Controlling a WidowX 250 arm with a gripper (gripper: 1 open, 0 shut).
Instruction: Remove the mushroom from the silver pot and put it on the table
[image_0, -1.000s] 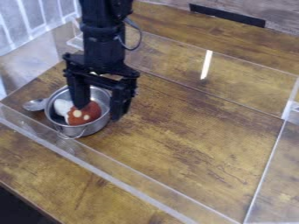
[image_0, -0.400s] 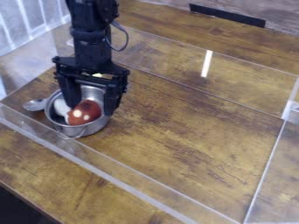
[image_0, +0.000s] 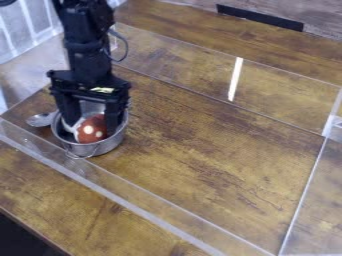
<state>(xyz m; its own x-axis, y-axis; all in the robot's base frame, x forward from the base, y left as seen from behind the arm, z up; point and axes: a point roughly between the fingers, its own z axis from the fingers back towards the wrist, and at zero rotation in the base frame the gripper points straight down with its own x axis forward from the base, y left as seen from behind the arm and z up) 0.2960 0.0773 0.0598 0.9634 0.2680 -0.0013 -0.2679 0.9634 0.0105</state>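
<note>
The table (image_0: 214, 150) fills the view, dark wood grain fenced by clear acrylic walls (image_0: 160, 215); the black arm (image_0: 84, 40) comes down from eleven o'clock, pointing straight down; the silver pot (image_0: 88, 144) sits at about nine o'clock of the table, close to the near-left wall; the gripper (image_0: 88, 122) hangs over it with jaws spread wide, both fingers reaching down inside the pot, holding nothing; the mushroom (image_0: 90, 129) lies inside the pot between the fingers, red-brown cap showing.
</note>
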